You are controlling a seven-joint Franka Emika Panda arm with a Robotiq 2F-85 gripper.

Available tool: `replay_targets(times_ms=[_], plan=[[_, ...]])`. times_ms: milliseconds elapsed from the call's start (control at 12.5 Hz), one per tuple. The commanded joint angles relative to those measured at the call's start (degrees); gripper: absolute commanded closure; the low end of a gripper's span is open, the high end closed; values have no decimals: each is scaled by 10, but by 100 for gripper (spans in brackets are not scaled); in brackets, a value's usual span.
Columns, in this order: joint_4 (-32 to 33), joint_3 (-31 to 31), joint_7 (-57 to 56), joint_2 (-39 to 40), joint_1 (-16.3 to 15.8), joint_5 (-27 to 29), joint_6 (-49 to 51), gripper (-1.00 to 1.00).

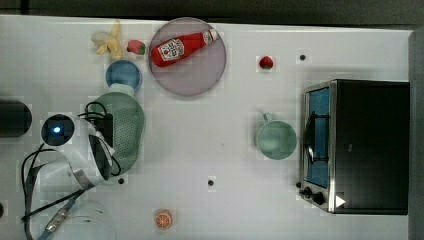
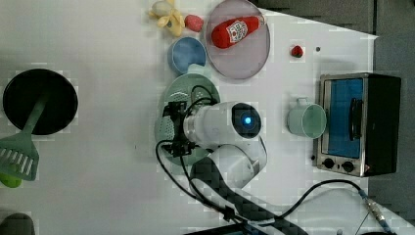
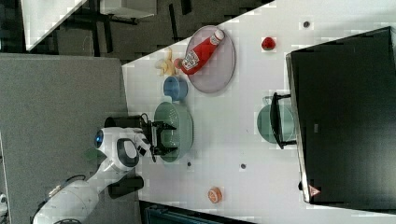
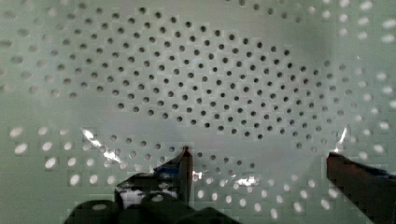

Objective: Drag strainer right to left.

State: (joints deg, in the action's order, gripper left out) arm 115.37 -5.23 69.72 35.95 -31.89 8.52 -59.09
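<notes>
Strainer at the top view's left part of the white table, tab end touching the small blue bowl. Wide gap of bare table to the pale green mug and toaster oven at the top view's right. Gripper down inside the strainer, jaws spread wide, nothing between them; perforated bowl wall close under both fingertips in the wrist view. Contact with the plastic not resolvable. In the right view, gripper over the strainer's near-arm half. Elsewhere: plate with ketchup bottle, banana, strawberry, red fruit, orange slice.
</notes>
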Motion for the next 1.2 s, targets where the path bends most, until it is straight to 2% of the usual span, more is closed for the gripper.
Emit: replay_targets(times_ms=[80,480,720,880,1200], plan=[[-38,-4,27,19,-32,45,-3,-100],[-78,-4,29,43,-54,58,-4,-100],[-88,1,25,46,-57,57,-2,-100],[-86,10,-19,22,-57,52,16,-100],[-83,61,-180,-86,-55,48,134,-100]])
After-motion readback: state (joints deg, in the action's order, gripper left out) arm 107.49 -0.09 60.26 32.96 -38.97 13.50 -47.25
